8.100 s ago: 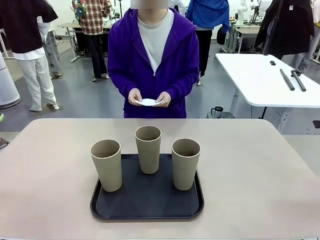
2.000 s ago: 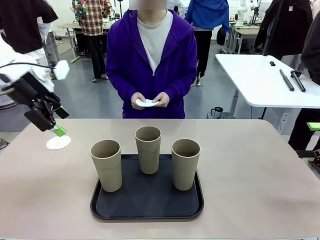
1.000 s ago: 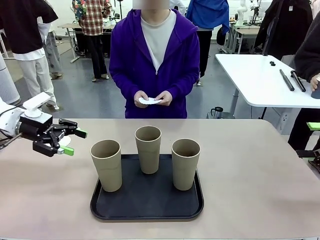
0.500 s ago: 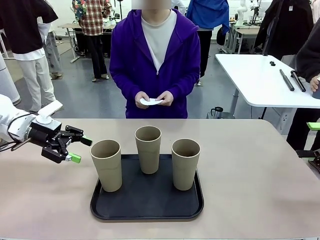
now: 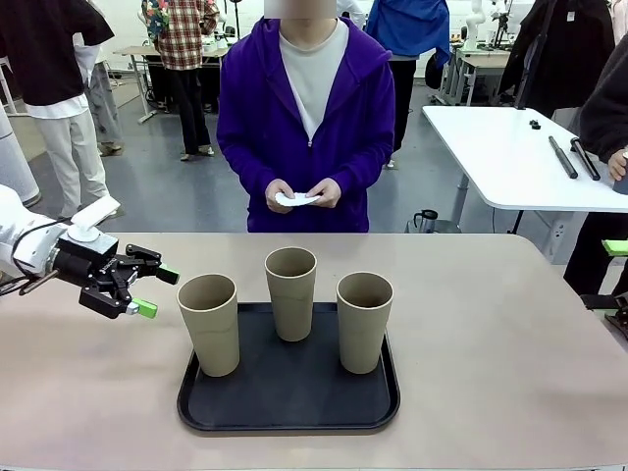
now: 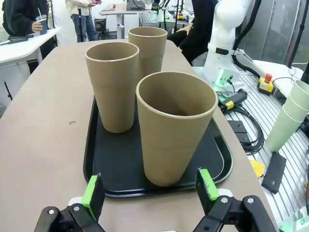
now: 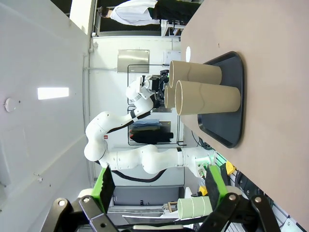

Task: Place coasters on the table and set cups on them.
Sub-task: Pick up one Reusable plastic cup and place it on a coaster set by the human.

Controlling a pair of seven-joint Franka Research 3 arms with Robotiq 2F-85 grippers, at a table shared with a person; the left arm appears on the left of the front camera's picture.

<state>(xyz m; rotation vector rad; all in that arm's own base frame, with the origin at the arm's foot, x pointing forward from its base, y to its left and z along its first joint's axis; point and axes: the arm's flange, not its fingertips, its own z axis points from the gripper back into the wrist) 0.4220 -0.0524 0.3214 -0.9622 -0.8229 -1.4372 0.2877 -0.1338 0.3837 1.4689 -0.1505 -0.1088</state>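
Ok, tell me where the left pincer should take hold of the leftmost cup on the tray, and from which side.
Grip the leftmost cup across its wall below mid-height, coming level from the robot's left, where the open left pincer faces it. It stands upright and narrows downward, so the jaws likely span it easier there; the middle cup crowds its other side.

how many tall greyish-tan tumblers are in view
3, all upright on the black rectangular tray: left tumbler, middle-back tumbler, right tumbler. None seems hidden.
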